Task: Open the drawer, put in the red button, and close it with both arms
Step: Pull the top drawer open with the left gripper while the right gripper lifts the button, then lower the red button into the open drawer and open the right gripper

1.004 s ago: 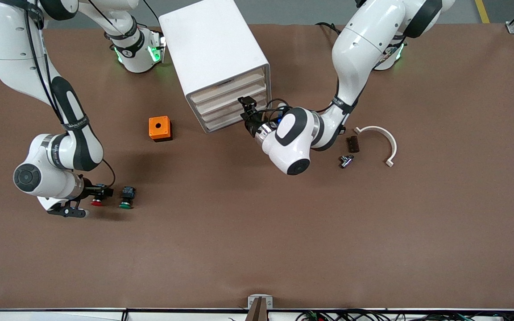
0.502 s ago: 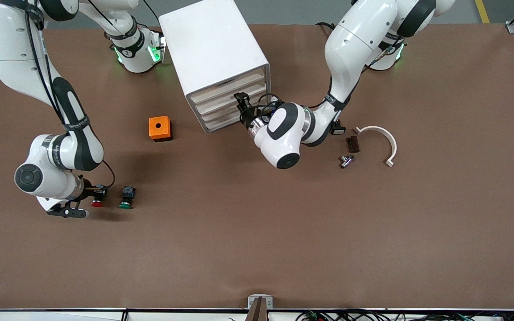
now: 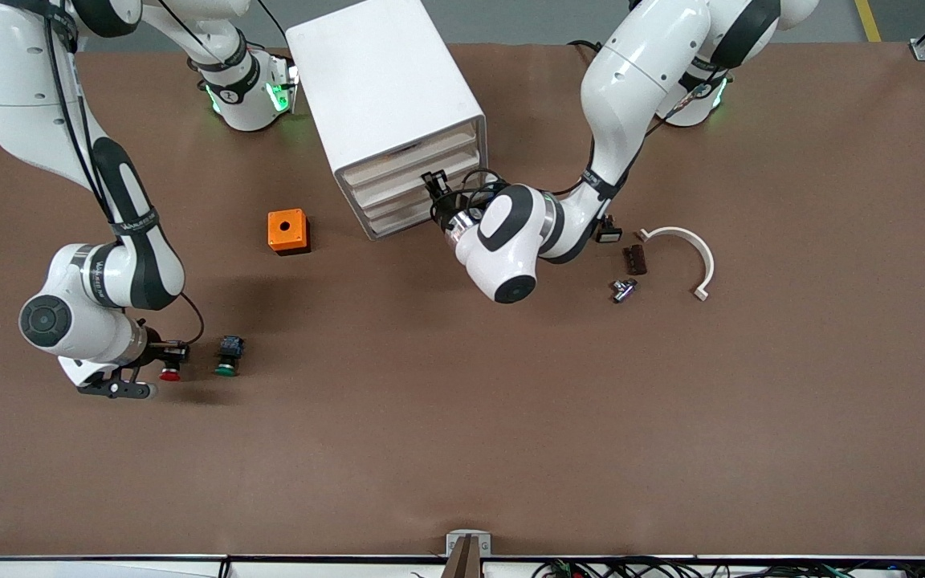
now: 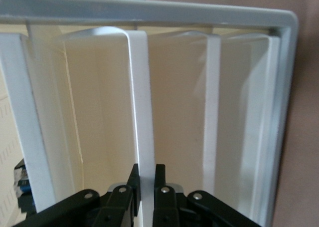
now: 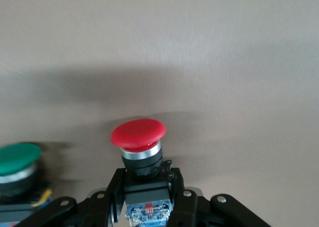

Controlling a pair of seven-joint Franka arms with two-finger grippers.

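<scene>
Nearest the front camera, toward the right arm's end of the worktop, the right end effector (image 3: 167,353) pinches the red button (image 5: 138,134); swinging could clip the green button (image 3: 226,368) beside it. Farther up, the left end effector (image 4: 146,179) clamps a drawer handle (image 4: 142,112) and might slip.

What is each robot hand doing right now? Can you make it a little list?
right hand: shut on the red button, low over the table at the right arm's end
green button: on the table beside the red button
left hand: shut on a drawer handle of the white drawer cabinet
drawers: all look closed
orange box: farther from the front camera than the buttons
</scene>
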